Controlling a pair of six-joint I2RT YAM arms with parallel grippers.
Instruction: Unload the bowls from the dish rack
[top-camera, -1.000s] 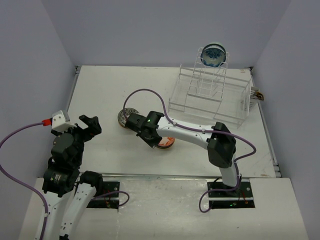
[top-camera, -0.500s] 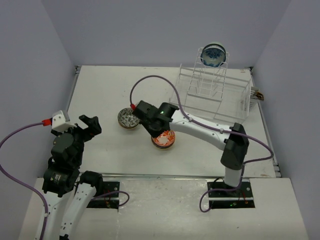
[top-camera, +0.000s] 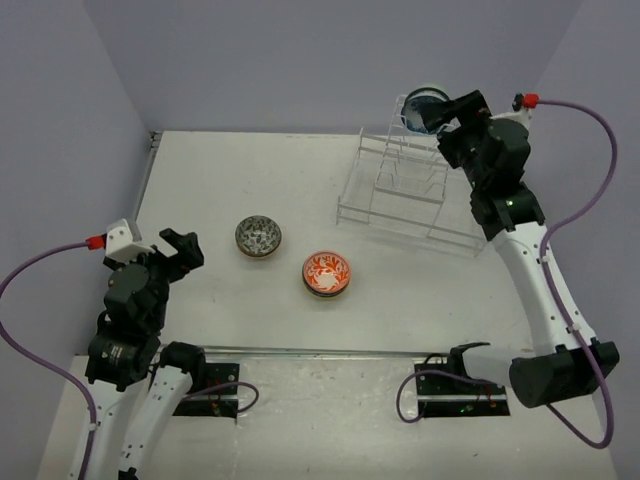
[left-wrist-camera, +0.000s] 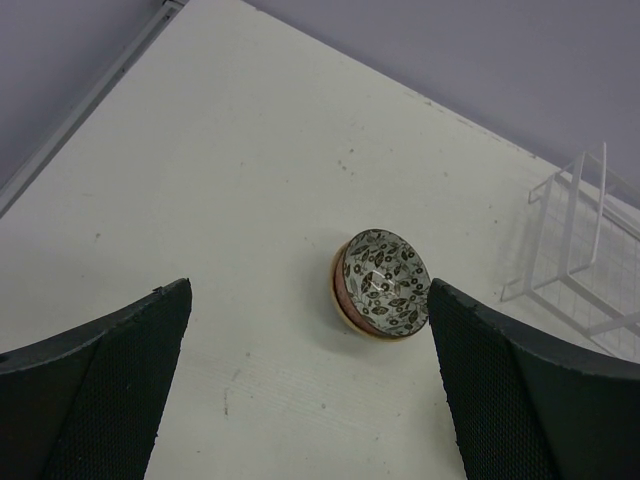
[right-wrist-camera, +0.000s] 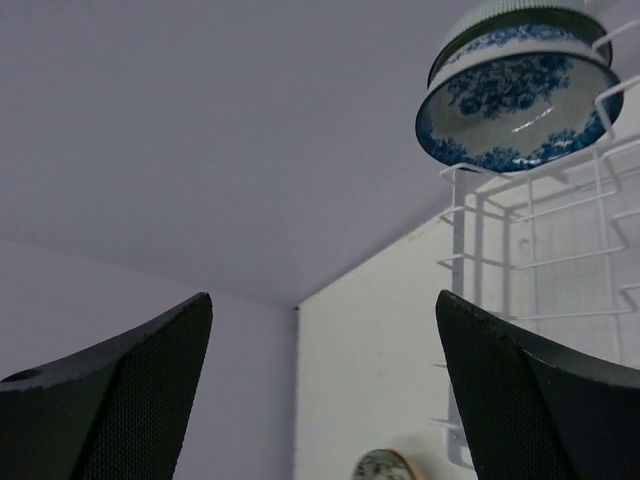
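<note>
The dish rack (top-camera: 420, 190), clear and white wire, stands at the back right, and one blue-patterned bowl (top-camera: 422, 110) rests tilted on top of its tall tier. My right gripper (top-camera: 447, 118) hovers just right of that bowl, open and holding nothing. In the right wrist view the blue bowl (right-wrist-camera: 515, 95) sits above the right finger, clear of the jaws, with the rack (right-wrist-camera: 540, 260) below it. An orange bowl (top-camera: 327, 273) and a leaf-patterned bowl (top-camera: 258, 236) sit on the table. My left gripper (top-camera: 178, 250) is open near the left edge; the leaf-patterned bowl (left-wrist-camera: 385, 283) lies ahead of it.
The white table (top-camera: 220, 180) is walled by lilac panels on three sides. A small brown object (top-camera: 517, 189) sits at the rack's right end. A corner of the rack (left-wrist-camera: 590, 250) shows in the left wrist view.
My right arm swung from the table middle, leaving the orange bowl there, up to the top of the rack, and its jaws opened. The left arm has not moved.
</note>
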